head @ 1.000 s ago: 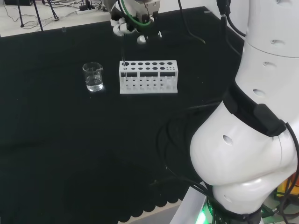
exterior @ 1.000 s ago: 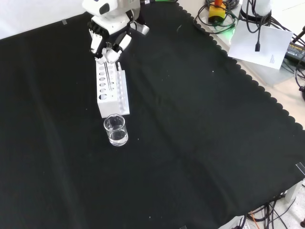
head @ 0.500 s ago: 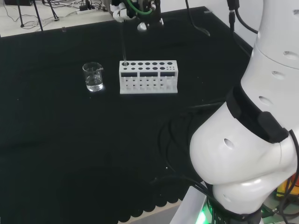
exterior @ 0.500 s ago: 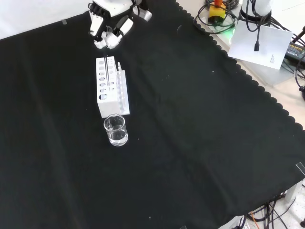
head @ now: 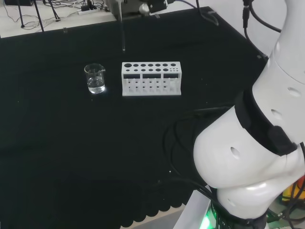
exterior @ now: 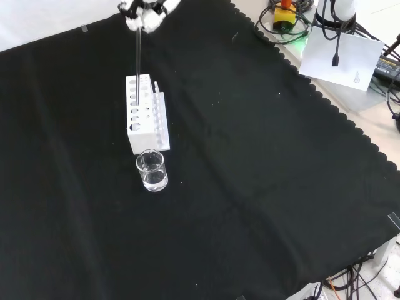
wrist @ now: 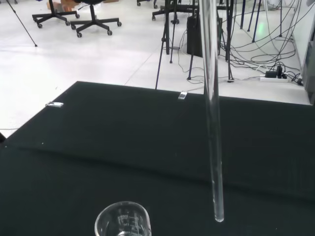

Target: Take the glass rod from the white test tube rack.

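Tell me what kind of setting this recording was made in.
Most likely a robotics lab set up for chemistry-style handling: a black cloth bench carrying a white test tube rack and a glass beaker, with office chairs, stands and loose cables on the floor behind.

Plain black cloth-covered bench (exterior: 262,187); white perforated plastic test tube rack (head: 151,78); clear glass rod (wrist: 211,113); apparently colourless clear glass beaker (exterior: 152,170).

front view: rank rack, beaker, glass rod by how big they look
1. White test tube rack: biggest in area.
2. Beaker: in the middle.
3. Glass rod: about as long as the rack, held by the hand, far thinner and nearer the camera, so unsure.
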Tool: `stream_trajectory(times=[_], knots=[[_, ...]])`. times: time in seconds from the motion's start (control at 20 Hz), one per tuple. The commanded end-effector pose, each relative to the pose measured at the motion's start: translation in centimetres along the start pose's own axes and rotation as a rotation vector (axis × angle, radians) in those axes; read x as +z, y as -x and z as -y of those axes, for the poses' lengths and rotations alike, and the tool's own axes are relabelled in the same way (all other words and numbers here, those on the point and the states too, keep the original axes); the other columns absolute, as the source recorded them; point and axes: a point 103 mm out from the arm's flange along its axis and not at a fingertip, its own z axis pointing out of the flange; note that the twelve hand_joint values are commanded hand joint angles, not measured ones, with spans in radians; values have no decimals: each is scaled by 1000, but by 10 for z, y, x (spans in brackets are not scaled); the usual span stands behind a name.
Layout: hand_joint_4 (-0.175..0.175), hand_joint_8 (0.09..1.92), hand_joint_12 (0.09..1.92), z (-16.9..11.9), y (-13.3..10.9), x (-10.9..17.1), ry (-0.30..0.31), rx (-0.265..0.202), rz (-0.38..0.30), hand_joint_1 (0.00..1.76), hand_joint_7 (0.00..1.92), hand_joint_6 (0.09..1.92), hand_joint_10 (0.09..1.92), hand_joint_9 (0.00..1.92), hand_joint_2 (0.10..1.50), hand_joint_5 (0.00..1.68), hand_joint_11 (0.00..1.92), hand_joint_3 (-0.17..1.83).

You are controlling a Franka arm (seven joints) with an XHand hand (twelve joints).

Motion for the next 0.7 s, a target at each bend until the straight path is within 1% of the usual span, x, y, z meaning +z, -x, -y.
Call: stream_trajectory(times=[0.05,0.2,0.35,0.45,0.7], knots=[[-175,1540,744,-1,-37,-19,1,-57,-13,1242,842,956,1134,1522,1208,808,1639,1],[-175,1541,745,-3,-49,-21,4,-84,-18,1242,841,955,1133,1525,1208,809,1640,1],[-175,1542,745,-3,-57,-20,4,-108,-23,1242,841,954,1132,1528,1208,809,1641,1],[-175,1542,746,-3,-64,-19,3,-131,-25,1242,840,953,1131,1530,1208,810,1642,1],[-175,1541,748,-1,-72,-16,-13,-149,-18,1242,841,952,1128,1532,1207,811,1644,0]])
